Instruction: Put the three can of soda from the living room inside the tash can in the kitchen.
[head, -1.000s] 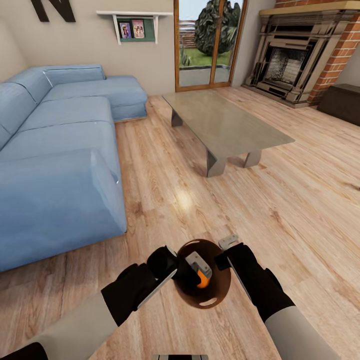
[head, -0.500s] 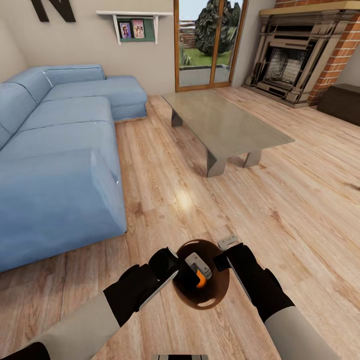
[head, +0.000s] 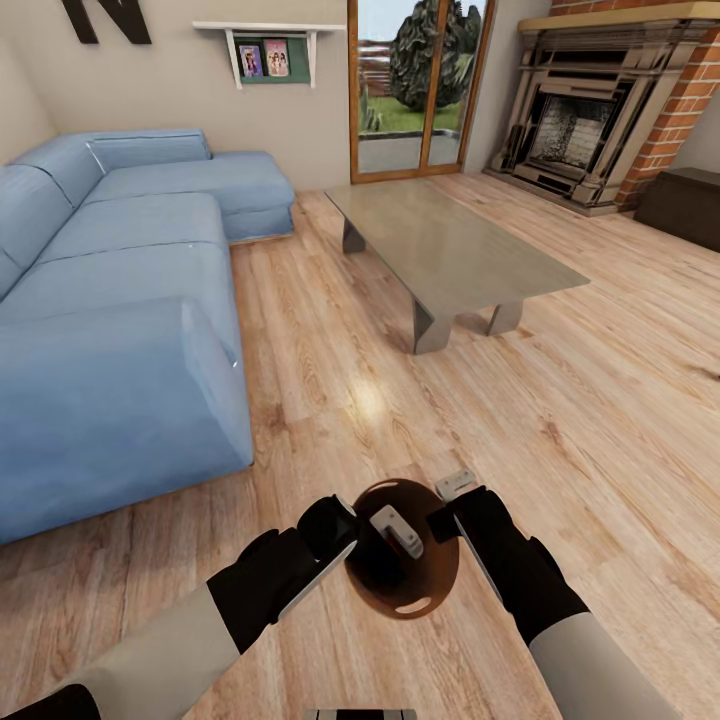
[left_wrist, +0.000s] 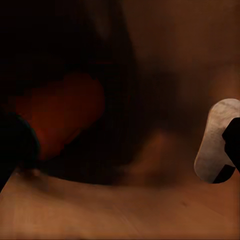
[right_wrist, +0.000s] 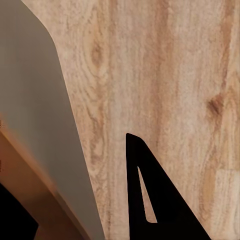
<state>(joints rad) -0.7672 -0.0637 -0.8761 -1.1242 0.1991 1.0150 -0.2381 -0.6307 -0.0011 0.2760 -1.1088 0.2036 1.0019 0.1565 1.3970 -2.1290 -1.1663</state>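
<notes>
Left gripper (head: 385, 535) splayed, empty, reaching inside round brown-lined tash can (head: 432, 585); right gripper (head: 452, 500) clamping its rim.

Pale grey bin wall (right_wrist: 35, 125) beside wooden floor (right_wrist: 165, 75), dark finger (right_wrist: 160, 200)

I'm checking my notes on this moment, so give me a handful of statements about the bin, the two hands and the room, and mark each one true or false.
1. The trash can is held above the wooden floor in the living room. True.
2. The left hand reaches into the bin's brown inside. True.
3. Soda cans stand on the coffee table. False: its top is bare.
4. The right hand is at the bin's rim. True: one finger lies outside it.
5. The sofa is red. False: it is blue.
6. In the left wrist view an orange can lies inside the bin. True, though dim.
</notes>
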